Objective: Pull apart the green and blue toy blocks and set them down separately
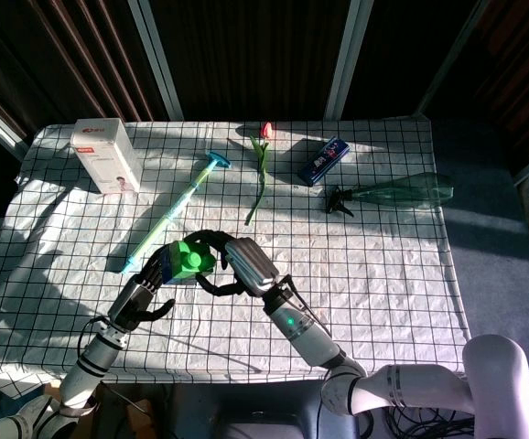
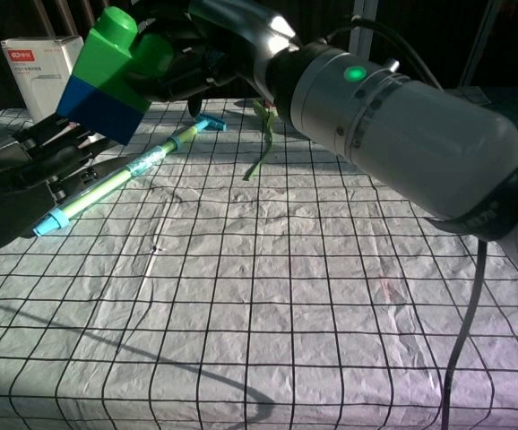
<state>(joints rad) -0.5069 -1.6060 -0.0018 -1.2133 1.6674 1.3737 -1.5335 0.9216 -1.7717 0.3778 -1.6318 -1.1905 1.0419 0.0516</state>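
While the right hand (image 1: 237, 265) holds the joined blocks aloft at centre-left of the head view, green block (image 2: 120, 54) atop blue block (image 2: 98, 106), the left hand (image 2: 35, 166) should wrap the blue one firmly, then pull straight along the studs. Its fingers are spread, holding nothing; contact with the blue block is unclear. The right hand's fingers are mostly in view, curled around the green block.
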